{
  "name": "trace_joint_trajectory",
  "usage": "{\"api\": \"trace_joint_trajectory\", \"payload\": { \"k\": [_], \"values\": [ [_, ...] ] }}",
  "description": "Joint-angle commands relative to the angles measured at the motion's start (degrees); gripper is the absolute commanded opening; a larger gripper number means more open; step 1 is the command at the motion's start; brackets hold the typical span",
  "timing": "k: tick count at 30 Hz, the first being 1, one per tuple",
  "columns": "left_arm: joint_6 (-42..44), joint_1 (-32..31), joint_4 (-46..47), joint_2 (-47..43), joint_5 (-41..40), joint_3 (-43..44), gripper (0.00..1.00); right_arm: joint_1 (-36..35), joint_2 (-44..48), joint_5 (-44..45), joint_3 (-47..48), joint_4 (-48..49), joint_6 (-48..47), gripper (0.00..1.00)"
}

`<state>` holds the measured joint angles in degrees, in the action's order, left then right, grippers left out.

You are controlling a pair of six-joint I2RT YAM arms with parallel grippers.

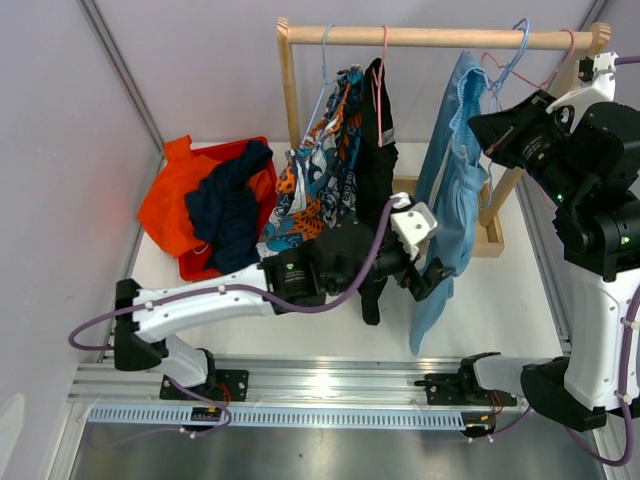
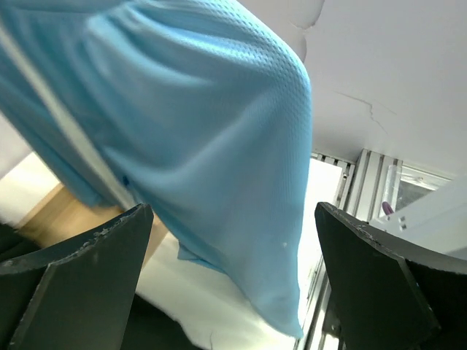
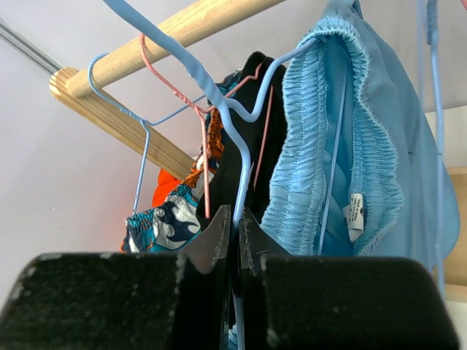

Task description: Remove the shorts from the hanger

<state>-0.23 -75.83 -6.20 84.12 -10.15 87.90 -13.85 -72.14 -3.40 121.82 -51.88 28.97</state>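
One white table (image 1: pixel 500 310), pale-blue shorts (image 1: pixel 455 190) on hanger (image 3: pixel 169 52) (lilac walls (image 1: pixel 200 70))

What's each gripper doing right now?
Left gripper: open, facing the light blue shorts.
Right gripper: shut on the blue hanger.

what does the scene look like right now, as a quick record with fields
on wooden rack: patterned shorts, black shorts, light blue shorts
off rack: orange shorts and navy shorts, piled in red bin
left gripper: open, at the lower part of the light blue shorts
right gripper: shut on blue hanger, the one that carries the light blue shorts
task state: three pairs not yet off their hangers
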Motion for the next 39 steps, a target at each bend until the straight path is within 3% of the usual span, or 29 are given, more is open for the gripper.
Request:
{"api": "trace_joint_trajectory", "payload": {
  "k": [1,8,10,13,14,17,23,24,30,34,39],
  "values": [
    [-1.01,-0.28,4.7,3.75,1.45,4.65,0.99,0.05,2.35,-1.17,0.26,4.94,1.44,0.0],
    [-2.23,-0.28,5.14,9.39,2.25,8.52,0.98,-0.04,4.55,-1.44,-2.02,5.21,1.7,0.0],
    [-2.14,-0.28,5.76,9.84,1.37,7.91,0.93,0.05,4.81,-1.44,-2.11,4.86,1.79,0.0],
    [-2.06,-0.28,9.7,10.63,0.4,6.85,0.65,0.05,5.25,-1.52,-1.85,4.33,1.97,0.0],
    [-1.97,-0.37,10.5,10.72,0.31,6.41,0.37,0.05,5.43,-1.52,-1.76,3.89,1.97,0.0],
    [-2.49,-0.37,11.82,10.37,0.4,4.92,0.0,0.05,5.52,-1.44,-1.85,3.54,1.7,0.0],
    [-2.06,-5.98,14.98,2.03,-5.29,-6.06,0.0,0.66,3.85,-1.43,-0.19,3.45,0.39,0.0],
    [-2.06,-7.39,15.68,0.54,-6.62,-12.42,0.0,0.84,3.41,-1.44,0.43,3.19,0.21,0.0],
    [-9.42,-21.44,18.94,-7.12,-16.12,-29.6,0.0,4.61,-0.46,-3.37,5.88,2.22,-0.94,0.0],
    [-11.46,-25.06,19.12,-7.48,-19.99,-33.22,0.0,5.76,-0.64,-3.81,4.83,2.66,-0.85,0.0],
    [-9.27,-22.8,16.85,-5.46,-23.42,-30.35,0.0,6.02,1.29,-6.09,2.03,0.64,0.12,0.0]
  ]
}}
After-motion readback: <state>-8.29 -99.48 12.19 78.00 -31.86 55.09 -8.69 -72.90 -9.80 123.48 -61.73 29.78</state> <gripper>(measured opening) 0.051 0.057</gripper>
